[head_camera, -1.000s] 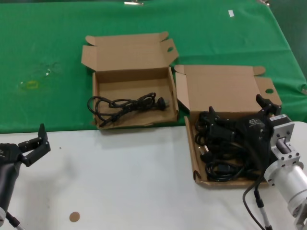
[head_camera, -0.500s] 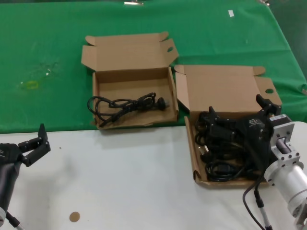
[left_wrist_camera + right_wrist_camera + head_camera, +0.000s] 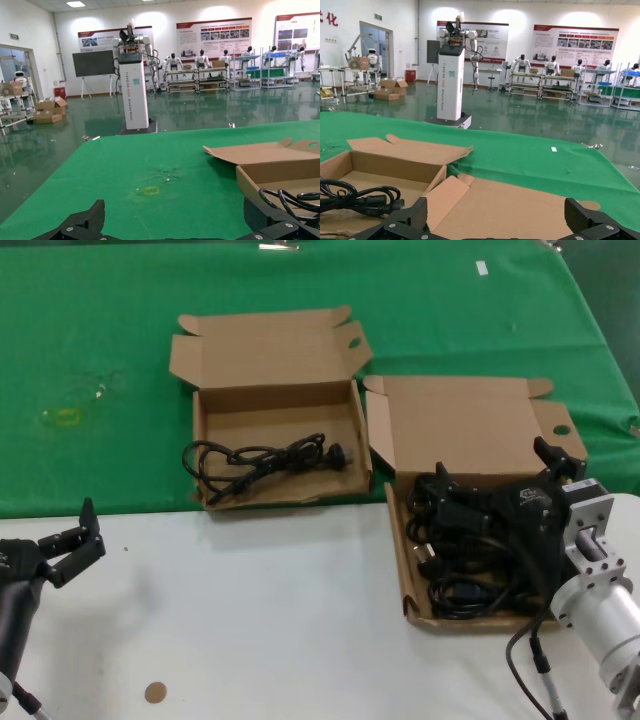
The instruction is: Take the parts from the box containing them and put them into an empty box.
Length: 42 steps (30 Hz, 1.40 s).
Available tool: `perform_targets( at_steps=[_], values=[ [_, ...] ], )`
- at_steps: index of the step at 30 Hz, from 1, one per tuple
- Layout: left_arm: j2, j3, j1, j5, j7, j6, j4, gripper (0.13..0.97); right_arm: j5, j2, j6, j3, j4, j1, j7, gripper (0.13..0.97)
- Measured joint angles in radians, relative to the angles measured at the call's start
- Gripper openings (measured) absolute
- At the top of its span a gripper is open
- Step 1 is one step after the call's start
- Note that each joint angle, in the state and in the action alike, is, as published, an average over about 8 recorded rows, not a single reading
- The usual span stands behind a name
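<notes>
The box containing the parts (image 3: 400, 540) sits at the right, its lid (image 3: 470, 420) folded back, and is filled with a tangle of black power cables (image 3: 455, 565). My right gripper (image 3: 495, 470) hovers over the back of this pile, open, with only the lid (image 3: 520, 205) showing between its fingers. To the left, the other box (image 3: 275, 405) holds one coiled black cable (image 3: 265, 458), which also shows as the cable (image 3: 360, 200) in the right wrist view. My left gripper (image 3: 72, 543) waits open over the white table at the front left, holding nothing.
The right box straddles the border between the green cloth (image 3: 100, 340) and the white table (image 3: 260, 620). A small brown disc (image 3: 154, 692) lies near the front left. A yellowish mark (image 3: 65, 417) is on the cloth at the left.
</notes>
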Motion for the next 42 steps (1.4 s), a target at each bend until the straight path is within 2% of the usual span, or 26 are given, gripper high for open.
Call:
perform_targets(
  at_steps=[42],
  values=[
    [0.0,0.0,0.0,0.0,0.0,0.0,0.0,0.966,0.0,0.0,0.0,0.0,0.0,0.0,0.0,0.966]
  ],
)
